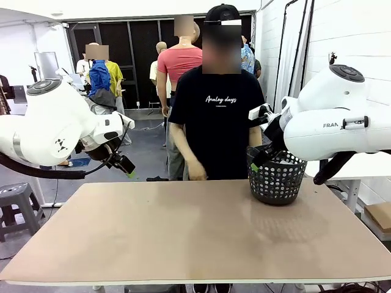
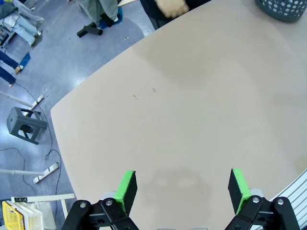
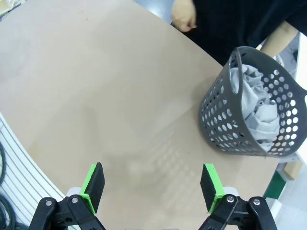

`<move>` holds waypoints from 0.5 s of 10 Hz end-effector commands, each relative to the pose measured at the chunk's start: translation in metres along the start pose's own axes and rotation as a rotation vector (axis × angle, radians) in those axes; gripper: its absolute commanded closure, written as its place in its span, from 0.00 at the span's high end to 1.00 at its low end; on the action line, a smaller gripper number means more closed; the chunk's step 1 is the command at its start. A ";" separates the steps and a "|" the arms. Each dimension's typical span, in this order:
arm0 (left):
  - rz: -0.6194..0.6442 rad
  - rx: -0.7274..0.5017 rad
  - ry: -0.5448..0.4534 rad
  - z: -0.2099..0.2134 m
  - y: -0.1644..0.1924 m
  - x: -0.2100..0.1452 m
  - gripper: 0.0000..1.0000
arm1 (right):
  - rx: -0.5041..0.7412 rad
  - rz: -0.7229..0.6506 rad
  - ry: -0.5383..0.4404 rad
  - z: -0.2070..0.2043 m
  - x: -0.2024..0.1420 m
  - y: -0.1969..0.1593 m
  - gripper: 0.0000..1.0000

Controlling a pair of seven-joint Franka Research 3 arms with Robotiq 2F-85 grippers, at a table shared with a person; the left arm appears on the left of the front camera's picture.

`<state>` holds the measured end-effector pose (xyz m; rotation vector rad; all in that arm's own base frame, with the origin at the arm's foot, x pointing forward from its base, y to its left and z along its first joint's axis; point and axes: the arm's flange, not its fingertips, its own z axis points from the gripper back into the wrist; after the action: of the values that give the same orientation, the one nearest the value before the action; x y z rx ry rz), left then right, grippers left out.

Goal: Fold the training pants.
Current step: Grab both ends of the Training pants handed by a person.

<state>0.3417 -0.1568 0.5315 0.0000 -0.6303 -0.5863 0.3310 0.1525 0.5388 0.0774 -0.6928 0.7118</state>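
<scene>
Grey jersey, the training pants (image 3: 249,96), lies crumpled inside the dark mesh basket (image 3: 225,120), which stands on the worktop (image 1: 183,232) near its far right corner. I see the fabric bunched against the basket's wall, below the rim and none of it spilling over.

From my station the left gripper (image 2: 183,184) hangs in the air over the worktop's left side, towards the far left corner. Its green-padded fingers (image 2: 127,187) are spread wide with nothing between them, and bare tan surface shows in the gap.

The right gripper (image 3: 152,182) hovers above the right side of the worktop, near the basket, with its fingers likewise wide apart and empty. The front view puts it close by the basket's rim, on the side towards the middle of the worktop; I cannot tell whether it touches.

Across from me a person in a black printed T-shirt stands at the far edge, one hand (image 1: 197,171) lowered just over that edge, apart from the basket.
</scene>
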 end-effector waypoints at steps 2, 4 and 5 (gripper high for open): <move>-0.010 -0.004 0.002 0.000 0.002 0.002 1.00 | 0.001 -0.002 0.001 -0.001 0.000 -0.001 1.00; -0.010 -0.004 0.002 0.000 0.002 0.002 1.00 | 0.001 -0.002 0.001 -0.001 0.000 -0.001 1.00; -0.010 -0.004 0.002 0.000 0.002 0.002 1.00 | 0.001 -0.002 0.001 -0.001 0.000 -0.001 1.00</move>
<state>0.3417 -0.1568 0.5316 0.0000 -0.6304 -0.5863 0.3310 0.1525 0.5388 0.0774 -0.6928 0.7118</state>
